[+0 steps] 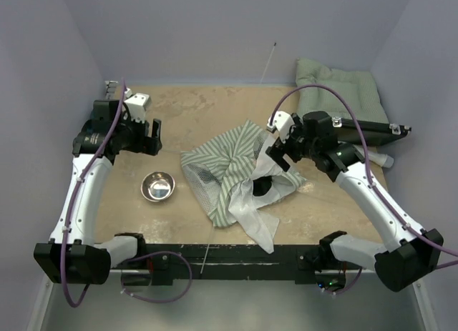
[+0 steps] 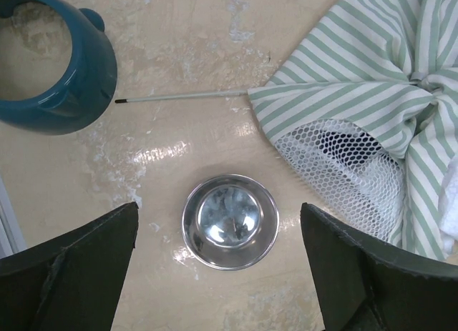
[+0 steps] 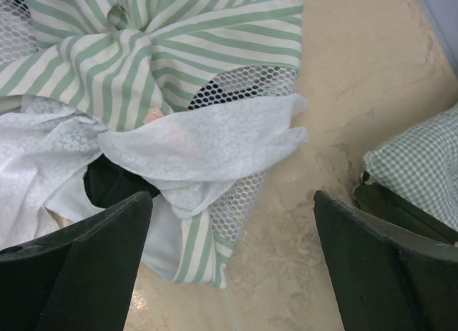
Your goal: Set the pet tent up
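Spread right fingers (image 3: 71, 267) hover over crumpled striped pet tent (image 3: 215, 52).

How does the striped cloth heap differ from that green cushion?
The pet tent is green-and-white striped with mesh panels; the cushion is finely checked and padded. The tent lies crumpled in the middle of the table; the cushion sits in its far right corner. Both are pale green fabric.
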